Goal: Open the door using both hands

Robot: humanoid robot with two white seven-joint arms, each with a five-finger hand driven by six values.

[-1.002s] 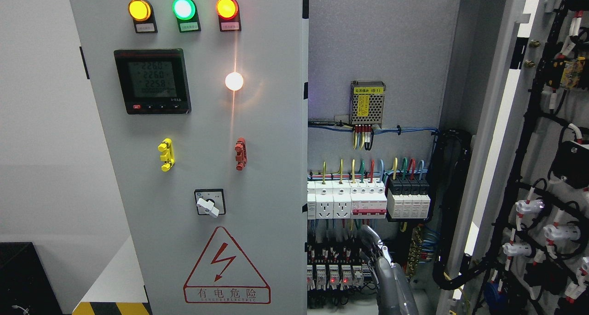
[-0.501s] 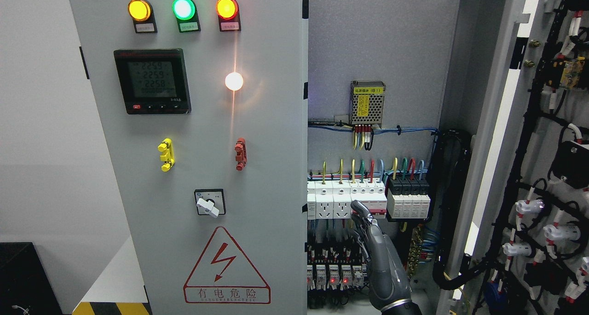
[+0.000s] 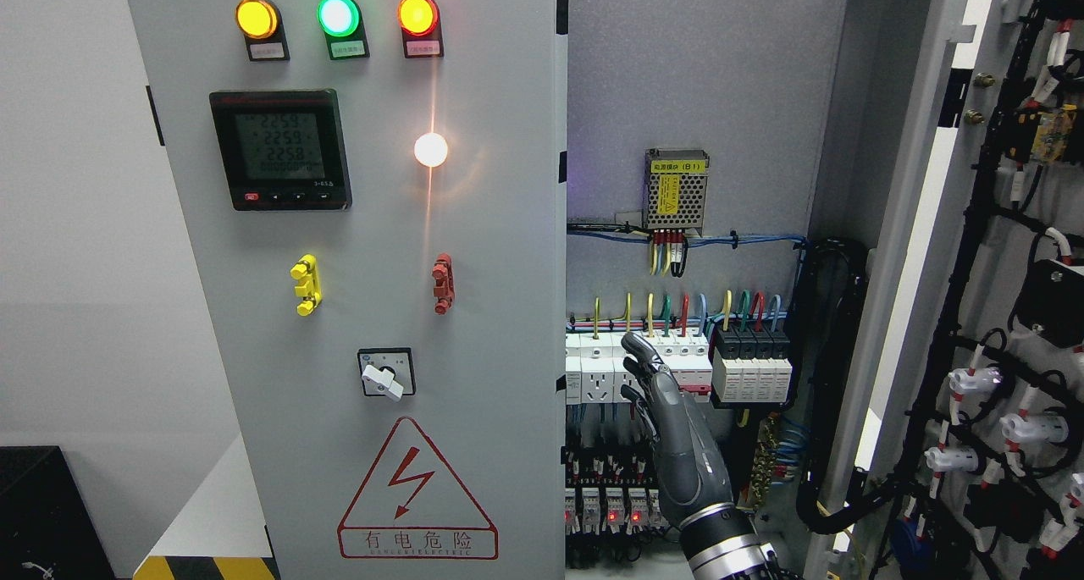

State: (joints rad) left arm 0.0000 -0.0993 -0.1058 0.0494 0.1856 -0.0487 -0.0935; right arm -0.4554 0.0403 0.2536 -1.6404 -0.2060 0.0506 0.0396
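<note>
Over at nine o'clock, the grey metal left door panel [image 3: 356,309] of the electrical cabinet stands flat to the camera, filling the left half. Along its top, three round lamps glow: amber [image 3: 257,18], green [image 3: 338,14], orange-red [image 3: 417,13]. Below them sits the black square digital meter [image 3: 281,149] with lit digits, and at its three o'clock a bright white round lamp [image 3: 431,149]. Lower down, a yellow plastic handle [image 3: 306,284], then a red plastic handle [image 3: 442,283] to its right. At six o'clock from those, a white rotary switch [image 3: 386,374] and the red triangular lightning warning sign [image 3: 416,492].

Moving right, the cabinet interior is exposed: a perforated metal power supply box [image 3: 676,189] up high, a row of white circuit breakers [image 3: 631,368] beneath.

Here's the right hand [image 3: 673,432], dark grey, rising from the five o'clock bottom edge, fingers [image 3: 637,351] extended and relaxed, gripping nothing, tips in front of the breakers.

Far right, at three o'clock, the grey right door [image 3: 923,250] is swung wide open, its wiring-laden inner face showing.
</note>
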